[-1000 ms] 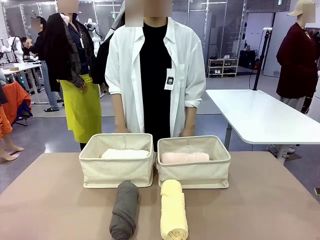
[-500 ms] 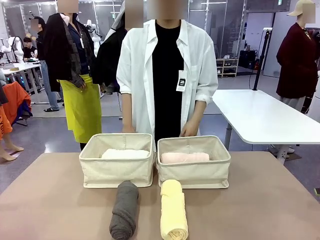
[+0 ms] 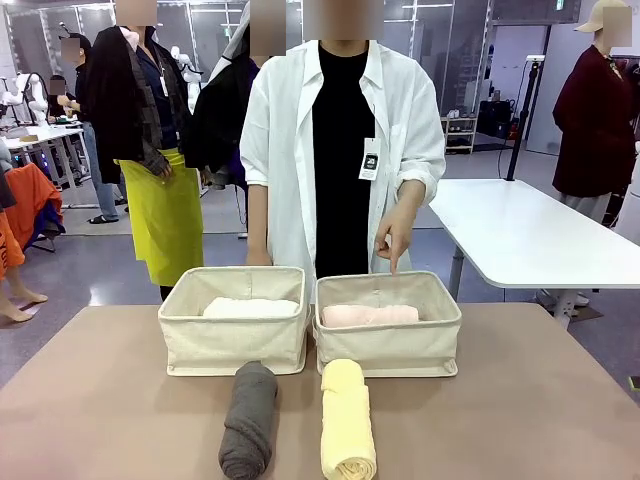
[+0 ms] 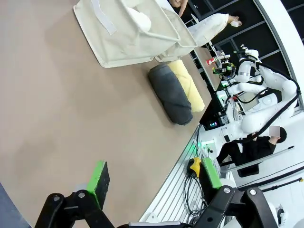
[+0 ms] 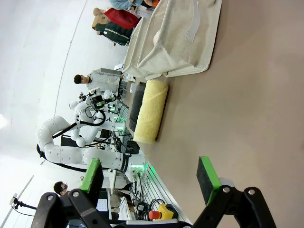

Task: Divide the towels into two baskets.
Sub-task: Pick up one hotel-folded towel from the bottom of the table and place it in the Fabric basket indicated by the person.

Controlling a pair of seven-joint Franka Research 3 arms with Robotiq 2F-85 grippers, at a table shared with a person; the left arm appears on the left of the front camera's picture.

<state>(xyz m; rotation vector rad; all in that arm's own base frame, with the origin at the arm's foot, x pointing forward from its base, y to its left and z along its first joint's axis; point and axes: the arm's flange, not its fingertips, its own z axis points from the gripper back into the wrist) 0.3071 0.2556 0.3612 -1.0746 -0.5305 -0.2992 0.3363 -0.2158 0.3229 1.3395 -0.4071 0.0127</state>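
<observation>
Two beige baskets stand side by side across the table. The left basket (image 3: 230,345) holds a white towel (image 3: 250,308); the right basket (image 3: 390,350) holds a pale pink towel (image 3: 370,316). In front of them on the table lie a dark grey towel (image 3: 249,418) and a pale yellow towel (image 3: 347,418), side by side. My left gripper (image 4: 156,175) is open over bare table, well apart from the grey towel (image 4: 171,92), the yellow towel (image 4: 187,85) and a basket (image 4: 128,42). My right gripper (image 5: 149,174) is open too, apart from the yellow towel (image 5: 151,110) and a basket (image 5: 175,42).
A person in a white shirt stands behind the baskets, one hand (image 3: 392,240) pointing a finger down over the right basket. The brown table (image 3: 520,400) has free room on both sides of the towels. A white table (image 3: 510,230) stands behind at the right.
The person has shifted slightly right and raised one hand from the rim of the right basket, now pointing a finger down at it. Towels, baskets and grippers have not moved.
</observation>
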